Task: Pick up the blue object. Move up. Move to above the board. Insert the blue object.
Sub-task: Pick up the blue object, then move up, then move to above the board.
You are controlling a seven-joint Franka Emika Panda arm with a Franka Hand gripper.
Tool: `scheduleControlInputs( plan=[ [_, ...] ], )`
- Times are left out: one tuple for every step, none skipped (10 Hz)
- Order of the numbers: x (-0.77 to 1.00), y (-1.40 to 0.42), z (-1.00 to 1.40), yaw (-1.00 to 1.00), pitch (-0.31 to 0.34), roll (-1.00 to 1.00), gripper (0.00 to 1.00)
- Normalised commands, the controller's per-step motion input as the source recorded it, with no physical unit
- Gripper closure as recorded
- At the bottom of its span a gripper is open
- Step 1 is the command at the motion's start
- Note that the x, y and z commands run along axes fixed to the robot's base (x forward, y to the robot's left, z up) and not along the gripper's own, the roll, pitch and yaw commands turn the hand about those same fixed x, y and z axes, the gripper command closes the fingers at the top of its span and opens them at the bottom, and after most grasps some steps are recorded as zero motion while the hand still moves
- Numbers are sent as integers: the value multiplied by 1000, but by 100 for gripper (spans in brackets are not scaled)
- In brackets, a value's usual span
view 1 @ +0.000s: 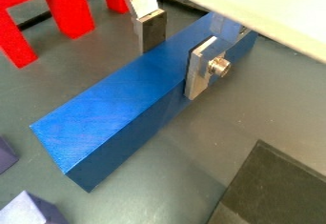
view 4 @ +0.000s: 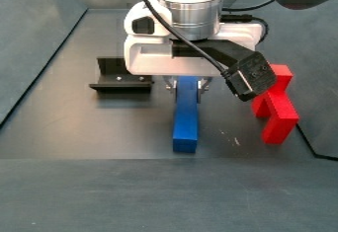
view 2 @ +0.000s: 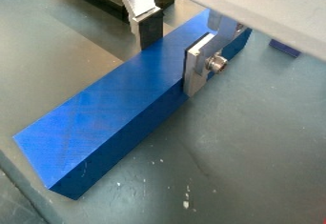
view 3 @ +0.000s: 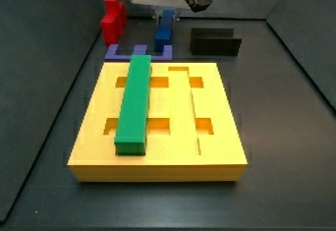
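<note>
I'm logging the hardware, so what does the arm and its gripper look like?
The gripper has a white boxy body under a silver-grey wrist, with black cables looping to a black camera at its side. In both wrist views its fingers are flat silver plates; one shows a dark pad, the other a bolt.

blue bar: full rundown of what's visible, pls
The long, straight, bright-blue rectangular bar looks like matte printed plastic with fine surface lines, square-edged and unbroken. It lies flat on the dark grey floor, behind the yellow grooved board in a side view. The gripper straddles one end, its jaws on either side of the bar; the pads already press it. The other end lies free.
</note>
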Motion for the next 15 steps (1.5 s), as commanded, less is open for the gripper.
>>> scheduleControlInputs(
  plan=[
    [0,0,0,0,0,0,100],
    [0,0,0,0,0,0,100],
    [0,0,0,0,0,0,100],
    [0,0,0,0,0,0,100],
    [0,0,0,0,0,0,100],
    [0,0,0,0,0,0,100],
    [0,0,0,0,0,0,100],
    [0,0,0,0,0,0,100],
    [0,0,0,0,0,0,100],
    [0,0,0,0,0,0,100],
    [0,0,833,0,0,0,100],
    [25,-88,786,14,10,-18,100],
    [10,-71,510,21,28,-15,100],
    [34,-31,223,17,17,-5,100],
    [0,0,1400,0,0,0,100]
  ],
)
